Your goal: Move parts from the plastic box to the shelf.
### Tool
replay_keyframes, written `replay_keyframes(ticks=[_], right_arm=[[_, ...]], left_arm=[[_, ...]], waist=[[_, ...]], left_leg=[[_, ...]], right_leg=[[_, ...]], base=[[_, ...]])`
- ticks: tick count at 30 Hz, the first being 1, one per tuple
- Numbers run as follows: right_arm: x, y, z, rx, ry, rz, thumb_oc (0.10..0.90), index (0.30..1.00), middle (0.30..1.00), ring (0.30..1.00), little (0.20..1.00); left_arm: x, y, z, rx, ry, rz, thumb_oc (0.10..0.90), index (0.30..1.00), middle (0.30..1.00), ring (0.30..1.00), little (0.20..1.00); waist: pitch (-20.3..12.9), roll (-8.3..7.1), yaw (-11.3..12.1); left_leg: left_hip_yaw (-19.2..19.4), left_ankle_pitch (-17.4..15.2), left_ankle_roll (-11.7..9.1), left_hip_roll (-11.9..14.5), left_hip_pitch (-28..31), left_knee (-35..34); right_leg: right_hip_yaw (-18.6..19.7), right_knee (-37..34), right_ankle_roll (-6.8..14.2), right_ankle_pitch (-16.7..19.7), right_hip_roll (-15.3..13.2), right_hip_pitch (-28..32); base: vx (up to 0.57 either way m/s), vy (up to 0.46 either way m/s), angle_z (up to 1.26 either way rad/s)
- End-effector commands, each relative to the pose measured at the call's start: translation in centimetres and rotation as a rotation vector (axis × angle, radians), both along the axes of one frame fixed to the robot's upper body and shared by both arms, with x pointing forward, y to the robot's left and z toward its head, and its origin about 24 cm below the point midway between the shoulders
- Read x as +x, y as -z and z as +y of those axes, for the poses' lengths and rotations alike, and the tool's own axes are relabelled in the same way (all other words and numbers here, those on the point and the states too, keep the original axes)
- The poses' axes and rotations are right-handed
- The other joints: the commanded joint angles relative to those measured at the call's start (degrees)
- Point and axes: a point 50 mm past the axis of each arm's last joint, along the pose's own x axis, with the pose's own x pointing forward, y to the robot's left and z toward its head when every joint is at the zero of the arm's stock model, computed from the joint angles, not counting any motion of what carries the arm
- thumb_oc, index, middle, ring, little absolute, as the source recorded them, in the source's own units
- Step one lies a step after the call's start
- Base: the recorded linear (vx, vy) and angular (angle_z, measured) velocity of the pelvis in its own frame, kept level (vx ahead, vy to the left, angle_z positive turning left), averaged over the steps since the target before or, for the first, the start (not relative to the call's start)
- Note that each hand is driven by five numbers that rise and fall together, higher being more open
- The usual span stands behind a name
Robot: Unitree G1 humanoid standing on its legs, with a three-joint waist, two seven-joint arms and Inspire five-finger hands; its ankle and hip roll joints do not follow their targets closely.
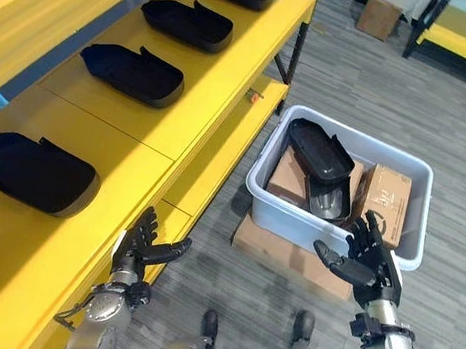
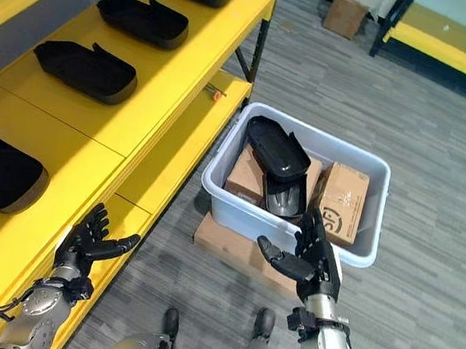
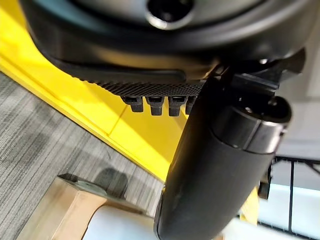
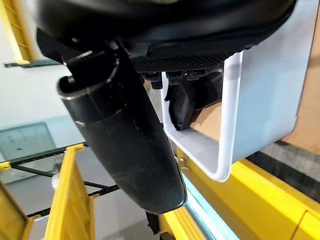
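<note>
Right wrist view, plastic box (image 4: 260, 95) wall, perhaps a black part (image 4: 187, 102) inside

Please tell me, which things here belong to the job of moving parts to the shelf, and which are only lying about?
Belonging to the job:
- black moulded plastic parts in the box
- pale grey plastic box
- yellow shelf, four parts already on it
- right hand, left hand, both open

Lying about:
- brown cardboard cartons in the box
- cardboard box on the floor
</note>
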Motion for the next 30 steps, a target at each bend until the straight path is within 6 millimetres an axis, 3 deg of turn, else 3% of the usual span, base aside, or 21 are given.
replay_keyframes(ticks=[1, 3, 6, 13, 20, 23, 24, 26, 28, 30], right_arm=[[1.3, -5.9, -2.8, -0.064, 0.074, -0.296, 0.9, 1.0, 1.0, 1.0, 1.0], [1.3, -5.9, -2.8, -0.064, 0.074, -0.296, 0.9, 1.0, 1.0, 1.0, 1.0], [1.0, -5.5, -3.0, -0.056, 0.084, -0.278, 0.9, 1.0, 1.0, 1.0, 1.0], [1.1, -5.5, -2.6, -0.053, 0.072, -0.275, 0.9, 1.0, 1.0, 1.0, 1.0], [1.5, -6.2, -2.2, -0.084, 0.047, -0.301, 0.9, 1.0, 1.0, 1.0, 1.0], [1.5, -6.1, -2.1, -0.102, 0.04, -0.295, 0.9, 1.0, 1.0, 1.0, 1.0], [1.5, -6.0, -2.1, -0.105, 0.04, -0.29, 0.9, 1.0, 1.0, 1.0, 1.0], [1.6, -5.7, -2.0, -0.091, 0.039, -0.28, 0.9, 1.0, 1.0, 1.0, 1.0], [1.5, -5.6, -2.1, -0.101, 0.038, -0.268, 0.9, 1.0, 1.0, 1.0, 1.0], [1.5, -5.4, -2.1, -0.09, 0.052, -0.262, 0.9, 1.0, 1.0, 1.0, 1.0]], left_arm=[[0.6, -2.5, -0.2, 0.013, 0.025, -0.163, 0.9, 1.0, 1.0, 1.0, 1.0], [0.6, -2.5, -0.2, 0.013, 0.025, -0.162, 0.9, 1.0, 1.0, 1.0, 1.0], [0.0, -2.0, -0.7, -0.021, 0.031, -0.146, 0.9, 1.0, 1.0, 1.0, 1.0], [0.5, -2.5, -1.5, -0.039, 0.068, -0.168, 0.9, 1.0, 1.0, 1.0, 1.0], [1.1, -2.8, -1.4, -0.037, 0.052, -0.181, 0.9, 1.0, 1.0, 1.0, 1.0], [0.9, -2.8, -1.3, -0.046, 0.042, -0.185, 0.9, 1.0, 1.0, 1.0, 1.0], [0.7, -2.8, -1.2, -0.067, 0.028, -0.189, 0.9, 1.0, 1.0, 1.0, 1.0], [0.8, -2.6, -1.4, -0.084, 0.024, -0.183, 0.9, 1.0, 1.0, 1.0, 1.0], [0.7, -2.4, -1.5, -0.091, 0.027, -0.177, 0.9, 1.0, 1.0, 1.0, 1.0], [0.6, -2.3, -1.5, -0.093, 0.018, -0.169, 0.9, 1.0, 1.0, 1.0, 1.0]], waist=[[-4.77, 1.7, -0.57], [-4.75, 1.74, -0.55], [-5.61, 2.42, -0.86], [-5.89, 3.75, -1.38], [-5.29, 5.31, -2.17], [-5.11, 5.5, -2.18], [-4.35, 5.22, -1.53], [-2.08, 4.33, -0.47], [-1.32, 3.52, -0.29], [-1.61, 4.04, -0.47]], left_leg=[[-2.65, -4.56, -4.88, 10.9, 5.93, -2.23], [-2.63, -4.48, -4.92, 10.96, 6.11, -2.43], [-2.34, -3.34, -5.86, 13.22, 8.19, -4.9], [-1.54, -1.77, -7.0, 15.46, 10.3, -7.29], [-1.23, 0.49, -7.69, 18.07, 10.93, -7.8], [-1.43, 2.54, -8.15, 19.48, 10.54, -4.65], [-3.06, 7.73, -8.18, 20.27, 8.22, 2.98], [-7.64, 11.94, -7.17, 18.5, 2.16, 15.03], [-8.69, 11.29, -6.09, 16.76, -0.4, 18.7], [-7.47, 10.98, -6.32, 17.98, -1.81, 12.82]], right_leg=[[-1.21, 0.87, 1.77, 0.7, 2.48, 0.09], [-1.22, 0.86, 1.74, 0.67, 2.54, 0.17], [-0.58, 1.7, 0.7, -2.42, 4.39, 0.5], [0.17, 3.62, -0.57, -5.58, 6.58, 0.26], [2.66, 10.03, -2.49, -10.3, 9.16, -2.71], [3.09, 10.59, -3.87, -11.73, 10.96, -2.35], [3.6, 9.99, -5.74, -12.33, 12.86, -0.99], [3.47, 9.18, -8.11, -12.35, 13.87, 0.98], [3.44, 8.65, -8.8, -13.25, 13.82, 2.21], [3.28, 8.57, -8.33, -14.02, 13.59, 2.93]], base=[[0.15, -0.229, 0.08], [0.08, -0.126, -0.14], [0.09, -0.138, -0.15], [0.06, -0.095, -0.07], [0.01, -0.092, -0.01], [0.02, -0.178, -0.04], [-0.01, -0.275, -0.11], [-0.07, -0.339, -0.12], [-0.02, -0.169, 0.03], [0.1, 0.014, -0.1]])
